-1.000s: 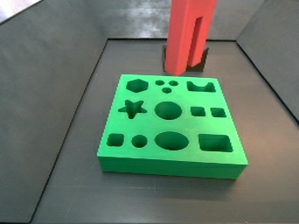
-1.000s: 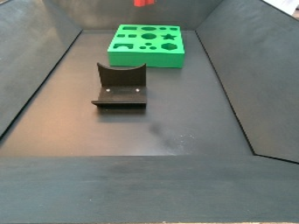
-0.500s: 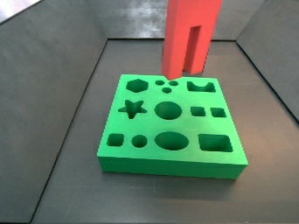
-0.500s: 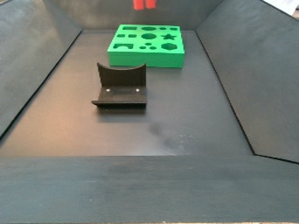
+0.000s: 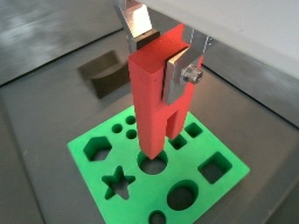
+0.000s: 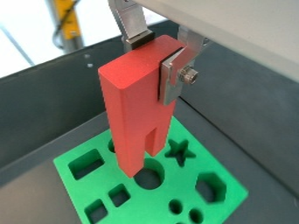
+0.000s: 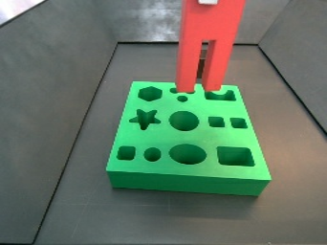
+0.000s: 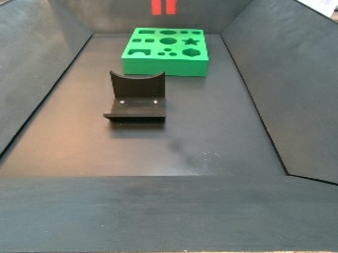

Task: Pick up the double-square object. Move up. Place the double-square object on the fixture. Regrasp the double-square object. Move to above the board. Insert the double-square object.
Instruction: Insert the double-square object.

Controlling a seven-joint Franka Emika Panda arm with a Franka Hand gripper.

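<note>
The double-square object (image 5: 152, 105) is a long red block that hangs upright with its two prongs pointing down. My gripper (image 5: 162, 59) is shut on its upper end, one silver finger (image 5: 177, 74) on each flat side. It also shows in the second wrist view (image 6: 135, 105) with the gripper (image 6: 156, 57). The block (image 7: 205, 43) hangs over the back rows of the green board (image 7: 192, 144), its prong tips well above the surface. In a side view only its lower end (image 8: 164, 7) shows, above the board (image 8: 168, 51). The gripper is out of frame in both side views, but for a silver fingertip at the top edge of one.
The dark fixture (image 8: 136, 97) stands on the floor in front of the board, apart from it and with nothing on it. Dark sloping walls (image 8: 40, 89) enclose the floor on all sides. The board (image 6: 198, 166) has star, hexagon, round and square holes.
The red block has come lower towards the board, held in the gripper. Its prongs now hang nearer the back-row holes. The board and fixture have not moved.
</note>
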